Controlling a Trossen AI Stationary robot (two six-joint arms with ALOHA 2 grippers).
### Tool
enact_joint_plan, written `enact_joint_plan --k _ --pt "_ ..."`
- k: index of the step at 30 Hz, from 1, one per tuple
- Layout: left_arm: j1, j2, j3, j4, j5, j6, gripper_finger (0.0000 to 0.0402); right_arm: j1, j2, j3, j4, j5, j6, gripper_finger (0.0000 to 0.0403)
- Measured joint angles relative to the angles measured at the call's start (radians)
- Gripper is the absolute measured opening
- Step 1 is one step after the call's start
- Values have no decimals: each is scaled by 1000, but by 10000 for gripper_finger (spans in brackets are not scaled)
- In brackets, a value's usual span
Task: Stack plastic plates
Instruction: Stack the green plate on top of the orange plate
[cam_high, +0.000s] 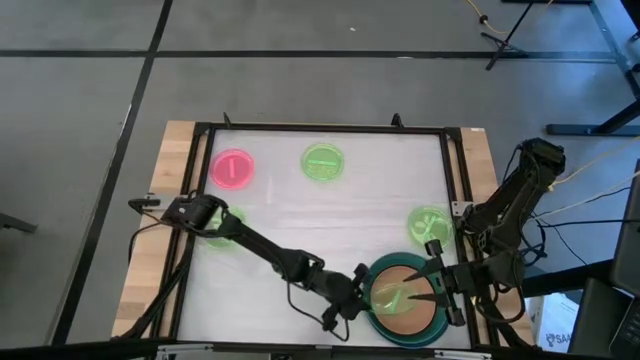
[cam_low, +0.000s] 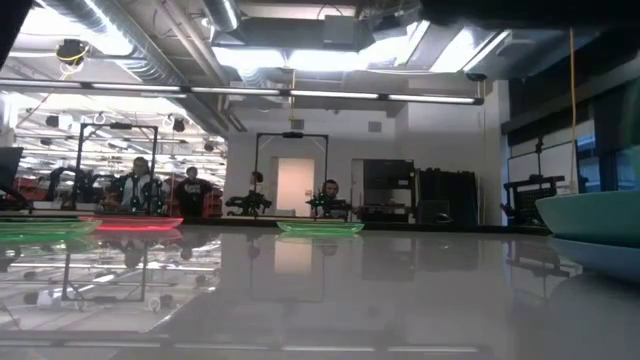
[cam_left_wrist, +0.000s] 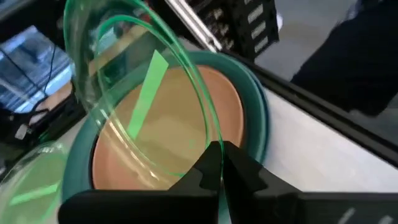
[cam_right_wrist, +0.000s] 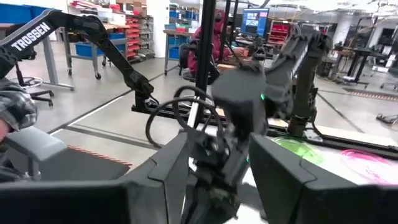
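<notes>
Now you are lowering a neon-green plate (cam_left_wrist: 134, 102), pinched at its rim by the left gripper (cam_high: 368, 296), onto the terracotta plate (cam_high: 405, 300) nested in the teal plate (cam_high: 437, 328) at the near right, so level it before releasing.

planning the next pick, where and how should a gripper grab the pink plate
Take the pink plate by its thin raised rim, fingers straddling the edge, coming down from above. It lies flat near the table's far left corner, apart from the green plate, so any rim section is free.
</notes>
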Motion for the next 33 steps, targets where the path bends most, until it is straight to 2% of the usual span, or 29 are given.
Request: enact_joint_plan --k 2,6,26,33 --pt "12 19 0 33 27 -1 2 0 0 0 -2 0 -11 161" --pt "24 46 0 71 20 -1 2 0 0 0 -7 0 -36 161" --pt "28 48 1 61 21 -66 4 -1 0 0 2 3 -85 161" --pt "28 48 1 68 20 -133 64 -1 0 0 -11 2 -84 161"
